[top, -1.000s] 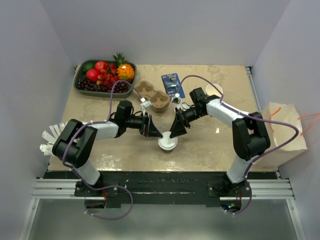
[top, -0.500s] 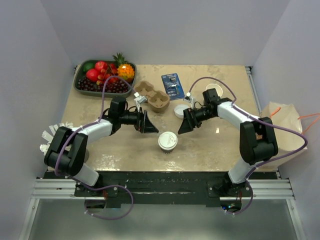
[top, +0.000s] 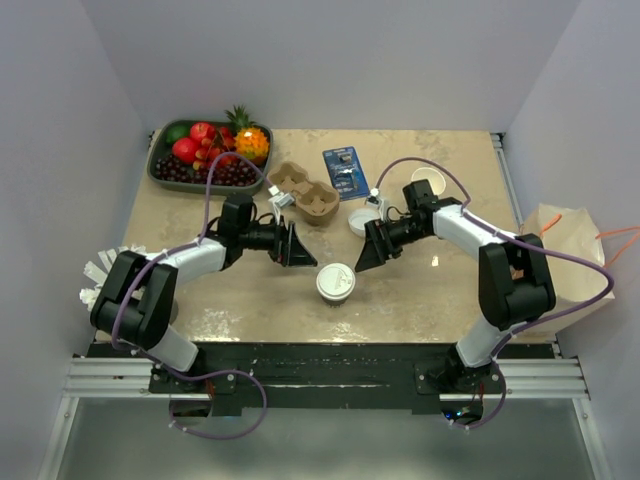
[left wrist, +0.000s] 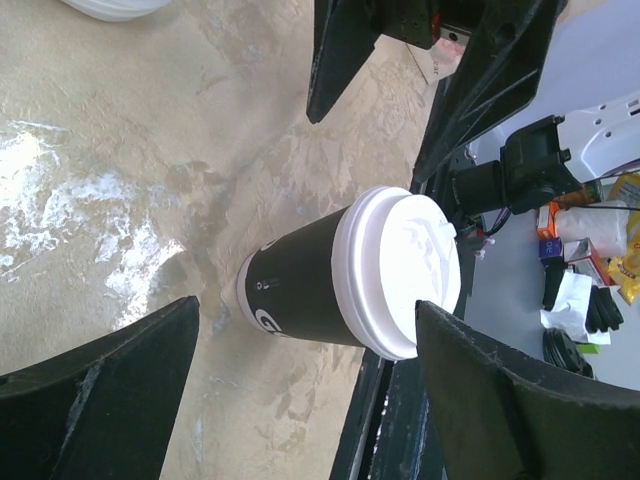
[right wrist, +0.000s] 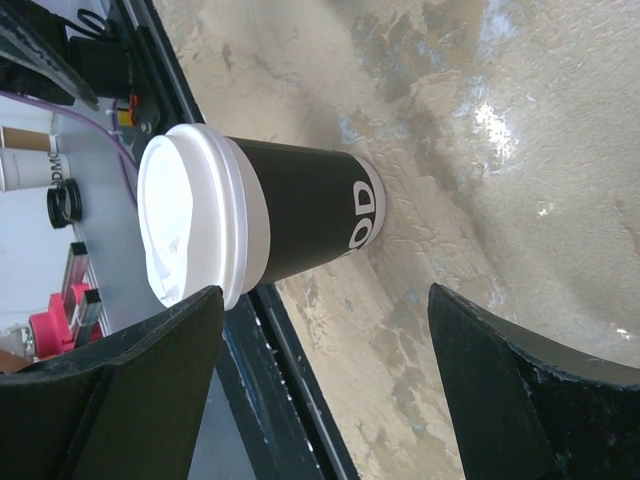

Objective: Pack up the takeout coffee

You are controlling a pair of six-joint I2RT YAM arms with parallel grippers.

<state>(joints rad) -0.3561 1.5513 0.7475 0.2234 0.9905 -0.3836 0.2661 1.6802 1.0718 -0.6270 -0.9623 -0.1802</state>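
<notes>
The left gripper (top: 297, 247) and right gripper (top: 364, 256) are hanging wide open, holding nothing. The lidded dark-brown paper coffee cup (top: 335, 283) is standing upright just ahead of both, between their fingertips. The grasping step seems to be in hand: next, one gripper is likely needing to close around the cup's body.

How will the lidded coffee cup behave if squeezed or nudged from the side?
Likely tippy: the coffee cup stands upright on a base narrower than its white lid. Its paper-looking wall probably dents under a hard squeeze. Weight unclear: the lid hides the fill.
</notes>
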